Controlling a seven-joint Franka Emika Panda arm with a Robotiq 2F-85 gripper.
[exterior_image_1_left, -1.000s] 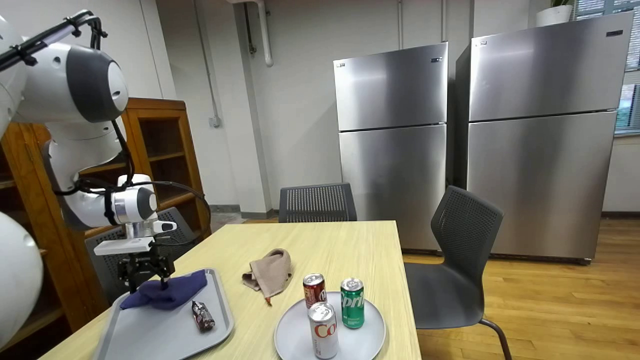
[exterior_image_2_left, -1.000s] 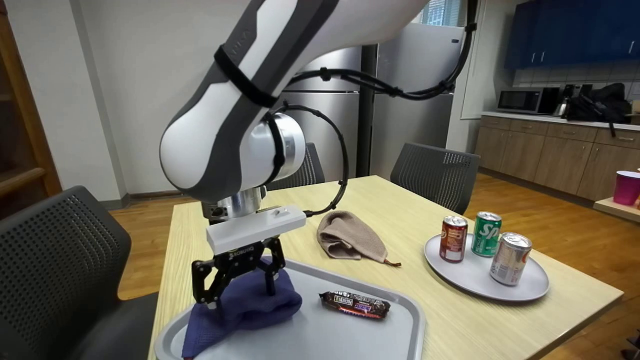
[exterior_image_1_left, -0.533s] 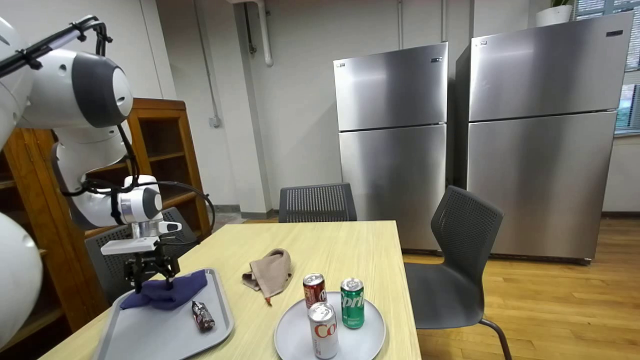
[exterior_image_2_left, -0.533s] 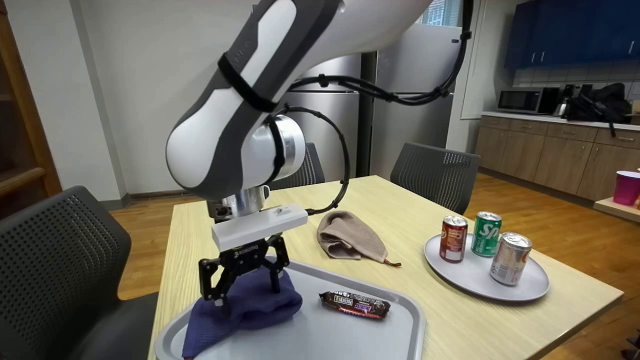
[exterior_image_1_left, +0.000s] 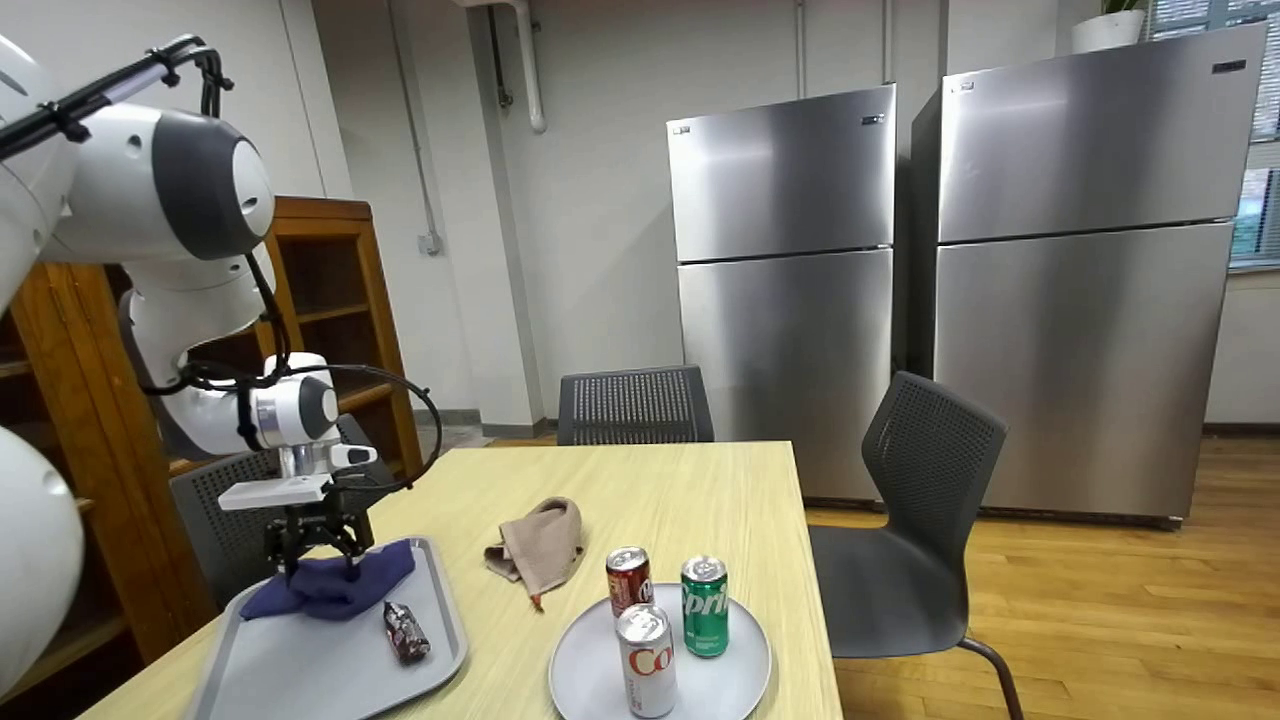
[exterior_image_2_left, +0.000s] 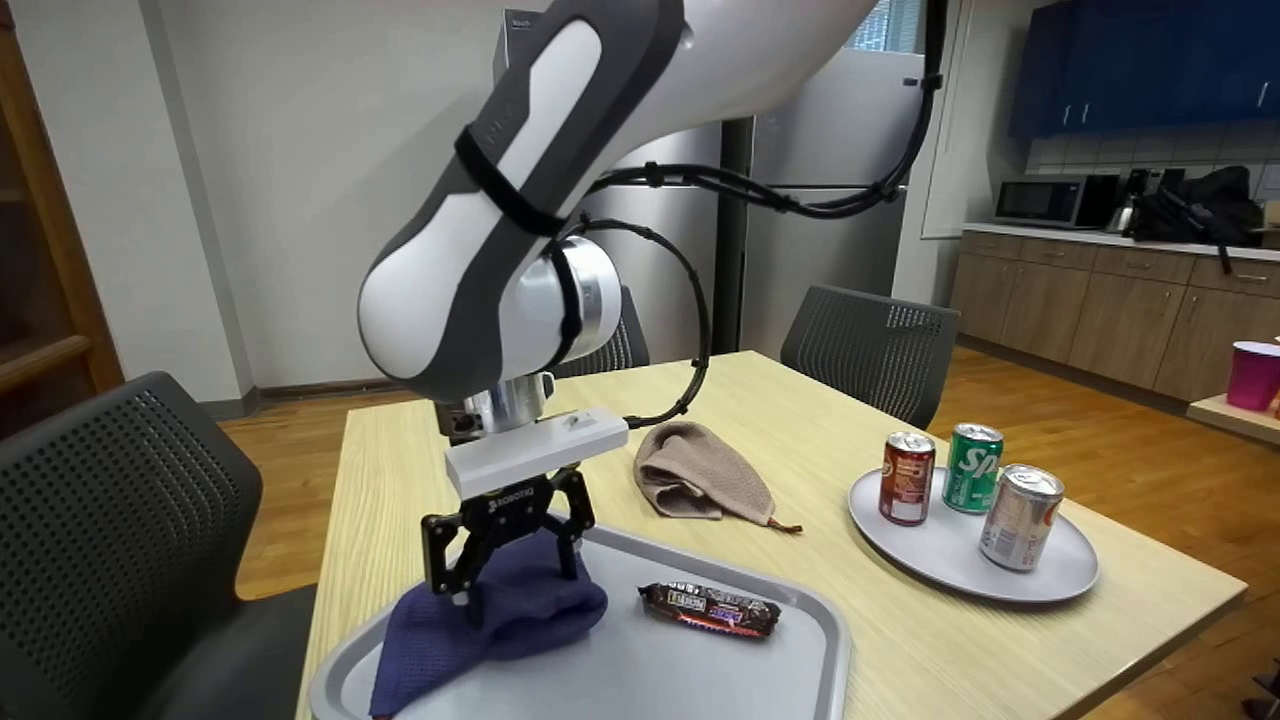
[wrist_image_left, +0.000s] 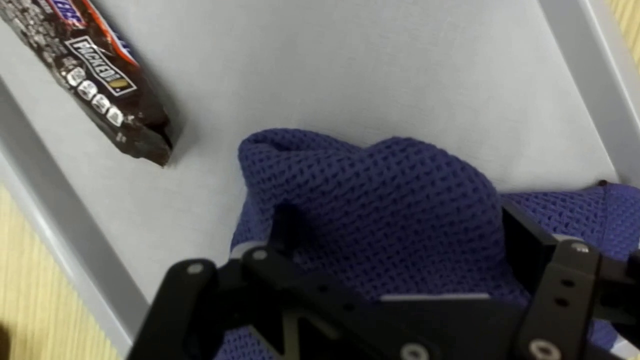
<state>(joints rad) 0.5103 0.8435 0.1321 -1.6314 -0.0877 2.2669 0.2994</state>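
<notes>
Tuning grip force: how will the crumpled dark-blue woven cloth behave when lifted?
The dark-blue woven cloth looks floppy; its soft folds suggest it will sag. Its coarse, textured weave should probably resist slipping. Its flatter end, near the rim of the grey rounded-corner tray, may trail.

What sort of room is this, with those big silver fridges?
Probably a shared kitchen or break room: two tall refrigerators stand side by side, a microwave shows in the background, and chairs stand around a pale table.
</notes>
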